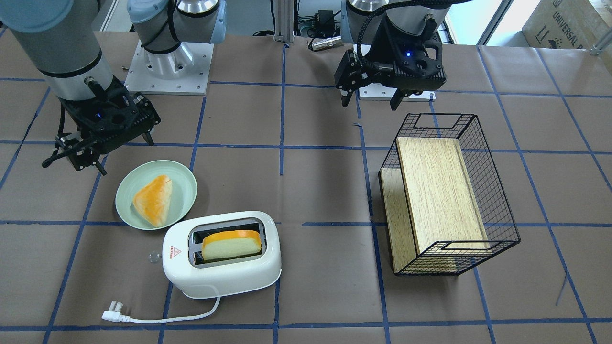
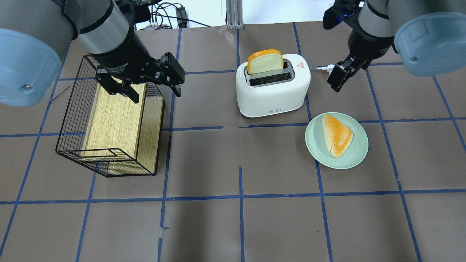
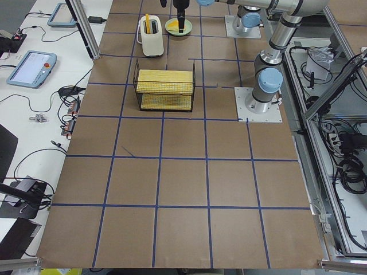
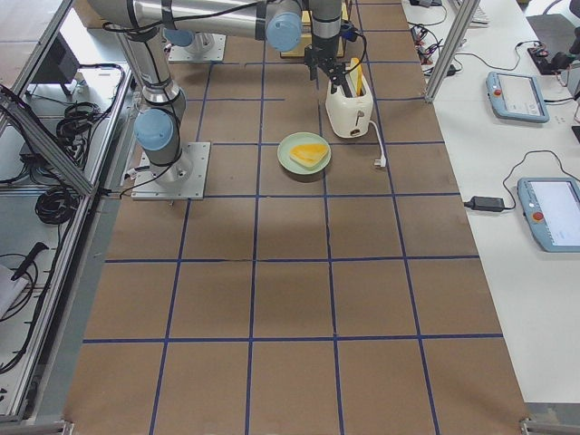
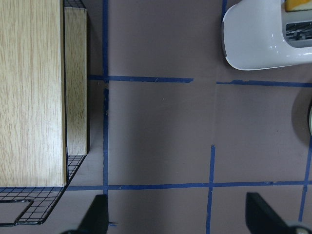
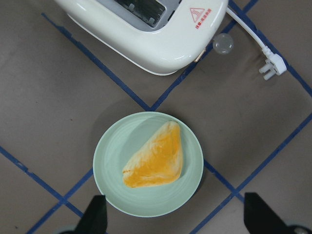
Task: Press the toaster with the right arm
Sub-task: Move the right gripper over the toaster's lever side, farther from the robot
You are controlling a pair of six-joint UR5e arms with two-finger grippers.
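Note:
The white two-slot toaster (image 1: 224, 274) stands on the brown table with a slice of bread (image 1: 232, 246) upright in one slot. It also shows in the overhead view (image 2: 273, 91) and in the right wrist view (image 6: 156, 34). A small clear lever knob (image 6: 223, 44) sticks out of the end that carries the red triangle. The cord and plug (image 1: 114, 315) lie beside it. My right gripper (image 2: 336, 78) is open and empty. It hovers beside that end of the toaster, apart from it, near the plate. My left gripper (image 2: 154, 92) is open and empty above the table beside the wire basket.
A pale green plate (image 2: 358, 145) with a triangular piece of bread (image 2: 336, 134) lies next to the toaster, under my right gripper. A black wire basket (image 2: 69, 120) on its side holds a wooden board (image 2: 114, 120) at the robot's left.

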